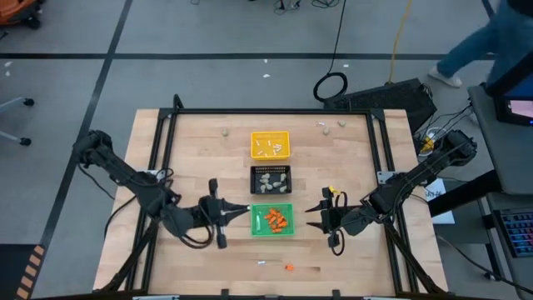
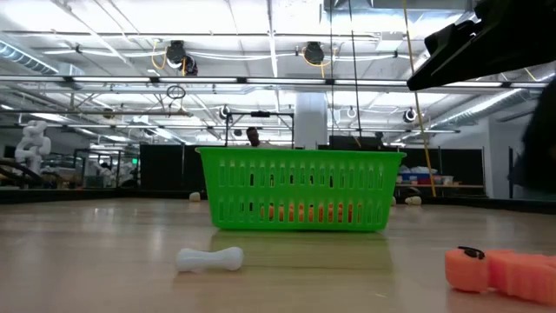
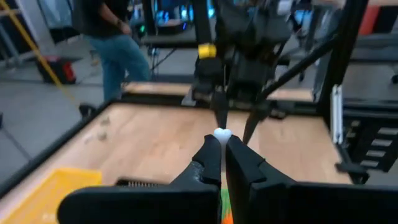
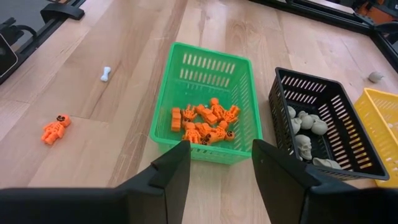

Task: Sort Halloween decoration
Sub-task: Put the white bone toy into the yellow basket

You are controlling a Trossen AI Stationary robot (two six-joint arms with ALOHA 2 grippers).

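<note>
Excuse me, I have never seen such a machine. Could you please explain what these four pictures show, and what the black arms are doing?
It is a robot with two dark arms at a wooden table. One picture looks down from above, one looks level across the tabletop, and two come from cameras on the wrists.

Three small baskets stand in a row: the yellow basket holds white bones, the black basket grey skulls, the green basket orange figures.

The left gripper is shut on a small white bone. The right gripper is open and empty, beside the green basket. Another loose bone and an orange figure lie on the table, unsorted.
</note>
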